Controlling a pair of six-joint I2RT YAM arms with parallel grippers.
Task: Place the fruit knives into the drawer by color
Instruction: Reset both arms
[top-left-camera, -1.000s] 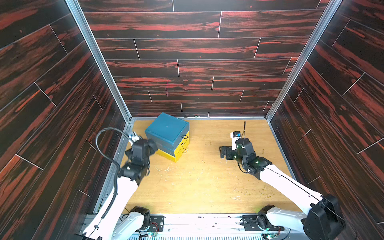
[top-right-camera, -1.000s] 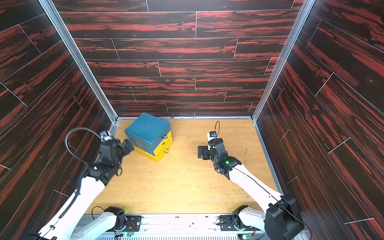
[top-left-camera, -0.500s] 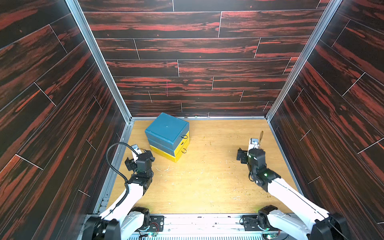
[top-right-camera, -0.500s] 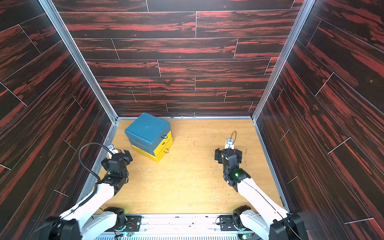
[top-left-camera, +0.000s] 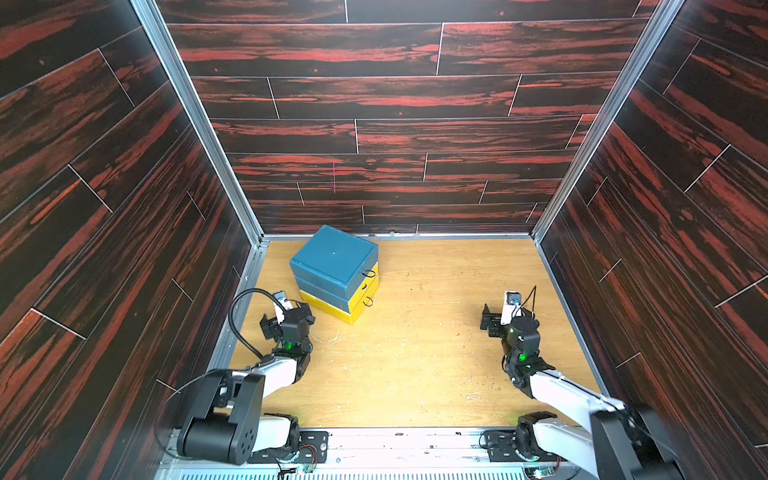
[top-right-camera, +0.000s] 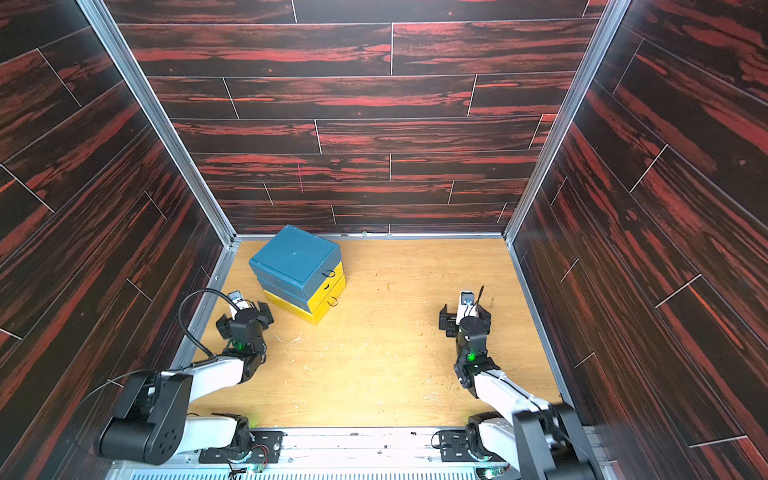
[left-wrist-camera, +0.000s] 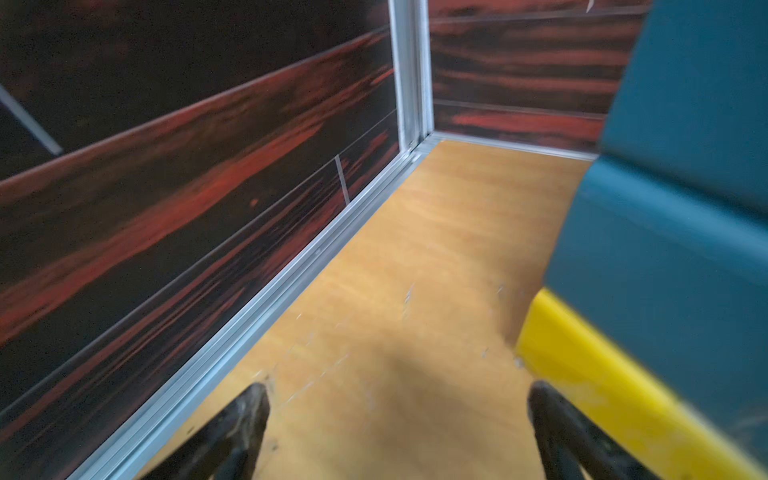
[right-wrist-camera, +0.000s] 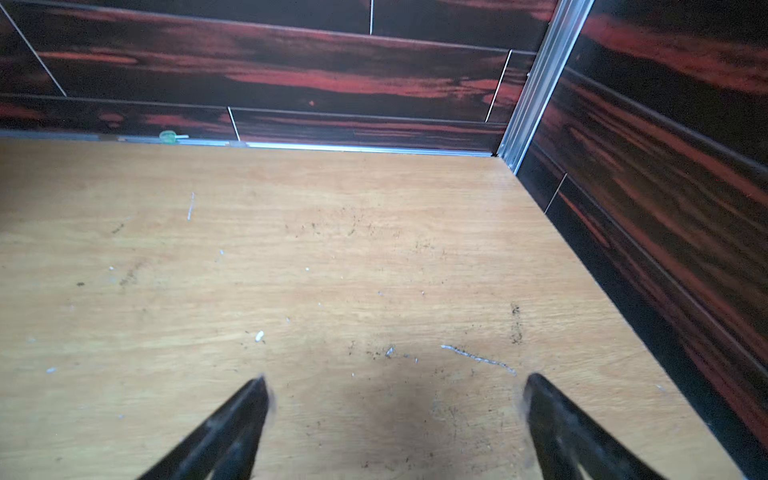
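Looking down on a scratched wooden table (top-left-camera: 419, 374), boxed in by dark, red-streaked walls (top-left-camera: 395, 95). Toward the back left corner, the drawer (top-left-camera: 334, 259): teal on top and in the upper tier, yellow below, turned at an angle to the walls, with thin black loop pulls (top-left-camera: 368, 273) on the fronts facing right and forward. All tiers pushed in (fronts flush in both top views). Just off its near left corner, low over the table, the left pincer (top-left-camera: 289, 318), with jaws spread wide and only bare wood between them. In the left wrist view, one black finger (left-wrist-camera: 552, 419) right beside the yellow base of the drawer; touching or apart, cannot tell through the blur. Well apart from all that, over by the right wall, the right pincer (top-left-camera: 507, 318), likewise spread wide and gripping nothing, aimed toward the back wall, with speckled, scuffed table showing between its fingers (right-wrist-camera: 232, 419). At the foot of the back wall, seen from the right wrist, a tiny green scrap (right-wrist-camera: 168, 135), too small to name.
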